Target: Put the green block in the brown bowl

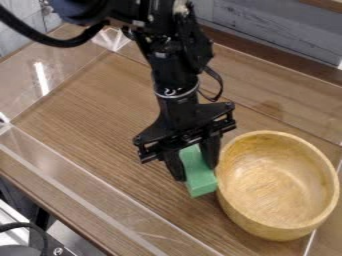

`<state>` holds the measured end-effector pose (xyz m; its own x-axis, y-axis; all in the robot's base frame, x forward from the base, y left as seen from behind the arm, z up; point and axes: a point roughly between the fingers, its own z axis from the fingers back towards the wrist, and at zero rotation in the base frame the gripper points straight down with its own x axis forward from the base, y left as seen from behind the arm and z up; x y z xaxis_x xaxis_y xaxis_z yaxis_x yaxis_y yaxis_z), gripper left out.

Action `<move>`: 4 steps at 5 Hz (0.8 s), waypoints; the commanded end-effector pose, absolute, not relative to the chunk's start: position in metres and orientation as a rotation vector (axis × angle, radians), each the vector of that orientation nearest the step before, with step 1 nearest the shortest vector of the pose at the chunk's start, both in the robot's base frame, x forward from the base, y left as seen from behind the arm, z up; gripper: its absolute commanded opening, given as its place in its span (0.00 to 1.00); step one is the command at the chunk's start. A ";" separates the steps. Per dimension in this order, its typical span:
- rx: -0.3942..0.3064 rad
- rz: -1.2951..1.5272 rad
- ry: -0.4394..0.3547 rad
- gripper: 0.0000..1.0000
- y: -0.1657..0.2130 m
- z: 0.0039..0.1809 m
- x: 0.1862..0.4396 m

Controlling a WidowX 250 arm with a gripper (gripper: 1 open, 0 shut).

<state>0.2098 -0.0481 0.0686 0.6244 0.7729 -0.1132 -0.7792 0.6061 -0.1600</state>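
The green block [199, 175] hangs upright between the fingers of my gripper [193, 158], which is shut on it. Its lower end sits just above or at the wooden table, right beside the left rim of the brown bowl [278, 182]. The bowl is round, light tan wood with a thick rim, and it stands at the right of the view with nothing inside. The black arm reaches down from the upper middle of the frame.
A clear plastic wall [80, 195] borders the wooden table [94, 110] along the front and left. A pale surface runs behind the table at the top right.
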 end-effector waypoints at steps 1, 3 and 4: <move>-0.235 0.878 -0.008 0.00 -0.054 0.080 0.213; -0.250 0.861 -0.010 0.00 -0.066 0.083 0.209; -0.253 0.834 -0.013 0.00 -0.072 0.092 0.212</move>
